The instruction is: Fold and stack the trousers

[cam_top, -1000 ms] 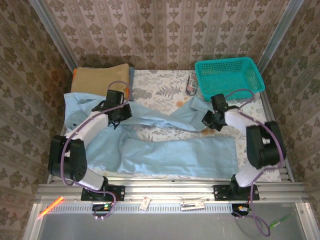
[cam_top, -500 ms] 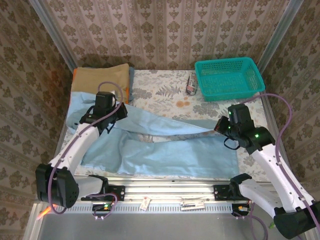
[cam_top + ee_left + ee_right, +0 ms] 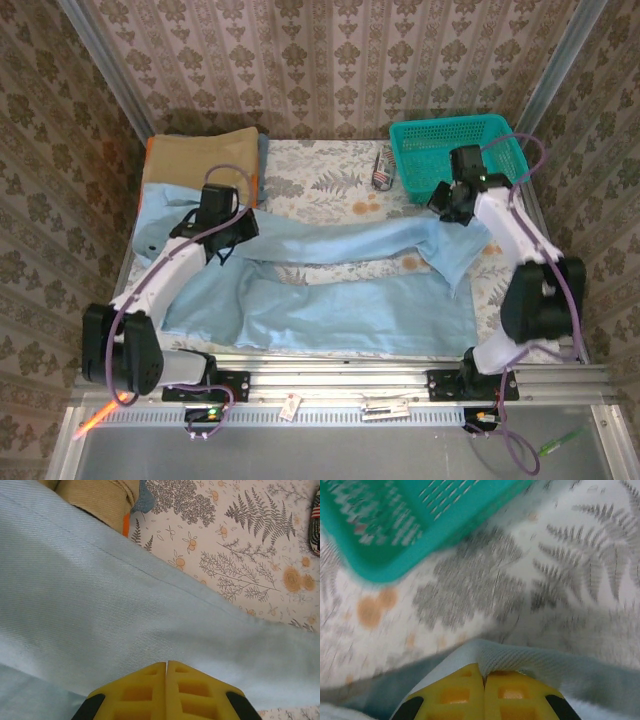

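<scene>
The pale light-blue trousers (image 3: 330, 305) lie across the table. One leg rests flat along the front edge. The other leg (image 3: 340, 243) hangs slack between the two grippers. My left gripper (image 3: 228, 232) is shut on the cloth near the waist; in the left wrist view its yellow fingertips (image 3: 166, 664) meet with the trousers (image 3: 100, 610) spread over them. My right gripper (image 3: 448, 203) is shut on the leg's end beside the basket, and the cloth hem (image 3: 530, 660) folds over its closed fingertips (image 3: 483, 672).
A teal basket (image 3: 460, 150) stands at the back right, close to the right gripper and blurred in the right wrist view as the basket (image 3: 420, 525). A tan folded garment (image 3: 200, 155) on an orange one (image 3: 150, 150) lies back left. A small striped item (image 3: 381, 170) sits mid-back on the floral tablecloth (image 3: 320, 185).
My right gripper has risen and moved slightly back toward the basket. The left gripper shifted slightly, still holding the cloth.
</scene>
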`<state>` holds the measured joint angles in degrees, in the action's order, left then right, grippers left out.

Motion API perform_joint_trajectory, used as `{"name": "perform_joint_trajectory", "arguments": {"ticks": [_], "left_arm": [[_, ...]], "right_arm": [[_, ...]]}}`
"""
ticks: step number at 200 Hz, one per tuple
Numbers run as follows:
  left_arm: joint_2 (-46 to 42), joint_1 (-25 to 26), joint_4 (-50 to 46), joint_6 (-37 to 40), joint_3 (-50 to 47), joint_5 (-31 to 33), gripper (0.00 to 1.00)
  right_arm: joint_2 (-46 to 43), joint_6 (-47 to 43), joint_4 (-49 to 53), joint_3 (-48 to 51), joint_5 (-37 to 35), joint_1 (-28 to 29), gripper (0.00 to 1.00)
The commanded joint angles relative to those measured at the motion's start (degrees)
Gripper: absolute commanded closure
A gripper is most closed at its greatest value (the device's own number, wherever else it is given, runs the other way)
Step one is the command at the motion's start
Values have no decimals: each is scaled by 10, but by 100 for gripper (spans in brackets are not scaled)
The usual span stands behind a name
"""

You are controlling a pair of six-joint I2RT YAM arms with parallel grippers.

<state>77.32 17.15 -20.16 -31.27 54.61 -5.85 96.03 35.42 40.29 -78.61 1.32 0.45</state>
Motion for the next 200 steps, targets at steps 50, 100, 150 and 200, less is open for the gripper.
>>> {"name": "perform_joint_trajectory", "arguments": {"ticks": [50,100,150,200], "left_arm": [[53,-3,35,-2,57,-28,100],[59,112,13,17,13,55,40],[123,202,25,47,-5,131,34],[240,200,29,61,58,202,40]], "right_arm": [[7,-23,0,-112,-13,-22,35],[-143,2,-81,124,-16,83,35],[-100,4,-119,215,11,112,34],[-7,2,-119,184,-51,83,31]]}}
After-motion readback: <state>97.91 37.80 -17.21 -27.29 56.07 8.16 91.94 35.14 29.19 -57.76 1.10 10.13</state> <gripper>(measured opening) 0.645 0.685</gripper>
